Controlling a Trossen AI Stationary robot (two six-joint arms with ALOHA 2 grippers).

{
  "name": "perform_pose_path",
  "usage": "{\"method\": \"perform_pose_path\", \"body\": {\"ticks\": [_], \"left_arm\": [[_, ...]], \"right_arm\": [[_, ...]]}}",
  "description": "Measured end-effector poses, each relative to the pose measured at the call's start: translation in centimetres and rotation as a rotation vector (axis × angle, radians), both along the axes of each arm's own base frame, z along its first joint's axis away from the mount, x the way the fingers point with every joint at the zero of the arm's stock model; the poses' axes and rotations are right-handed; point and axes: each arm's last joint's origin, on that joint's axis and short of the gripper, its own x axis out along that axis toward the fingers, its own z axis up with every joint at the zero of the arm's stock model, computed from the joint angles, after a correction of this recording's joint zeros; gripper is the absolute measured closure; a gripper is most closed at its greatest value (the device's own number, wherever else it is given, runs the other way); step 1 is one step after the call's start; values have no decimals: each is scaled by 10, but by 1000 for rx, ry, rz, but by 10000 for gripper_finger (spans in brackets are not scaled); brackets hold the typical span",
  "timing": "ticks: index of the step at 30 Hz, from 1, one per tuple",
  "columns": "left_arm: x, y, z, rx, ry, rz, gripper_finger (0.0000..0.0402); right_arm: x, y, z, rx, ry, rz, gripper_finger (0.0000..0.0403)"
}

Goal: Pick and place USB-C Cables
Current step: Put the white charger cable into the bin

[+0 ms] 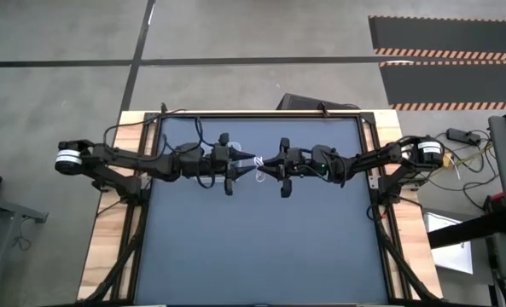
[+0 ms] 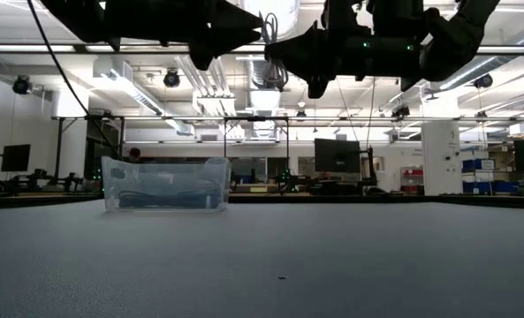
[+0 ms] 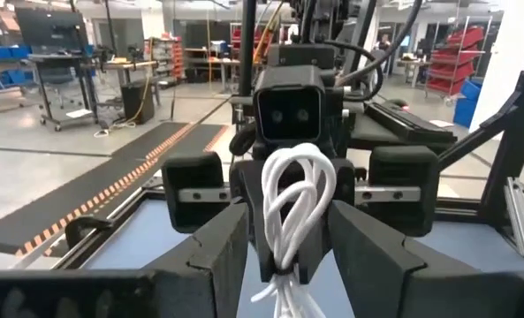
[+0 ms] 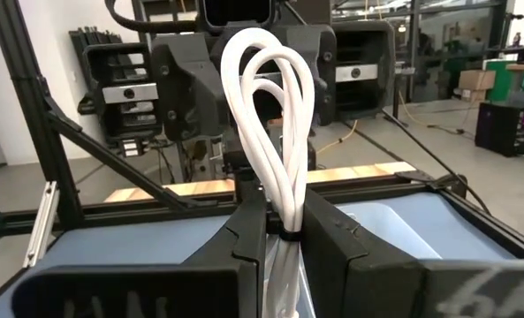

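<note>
Jaws on your right gripper [image 4: 284,238] pinch one white cable bundle [image 4: 270,115] at frame centre, high over the table [image 1: 261,247]; left gripper [image 3: 284,243] jaws stand spread around its loops. One clear box [image 2: 165,185] sits mid-left in the low view.

Open mat [image 2: 332,265] below both raised arms, only a clear box [image 2: 165,185] toward its back.
</note>
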Motion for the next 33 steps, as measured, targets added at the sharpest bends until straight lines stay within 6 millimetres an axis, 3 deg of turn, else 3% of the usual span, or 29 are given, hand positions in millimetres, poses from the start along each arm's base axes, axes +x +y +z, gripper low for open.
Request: {"method": "perform_pose_path", "body": {"ticks": [7, 15, 20, 26, 33], "left_arm": [[4, 0, -4, 1, -4, 0, 255], [14, 1, -10, 10, -60, 0, 216], [19, 1, -17, 32, -52, -3, 216], [23, 1, -22, 33, -69, -3, 253], [24, 1, -22, 34, -69, -2, 337]], "right_arm": [[0, 0, 2, -3, -9, 2, 364], [1, 0, 1, -1, -2, 2, 364], [1, 0, 1, 0, -4, 2, 364], [1, 0, 1, -2, -4, -1, 364], [0, 0, 1, -8, -4, -7, 361]]}}
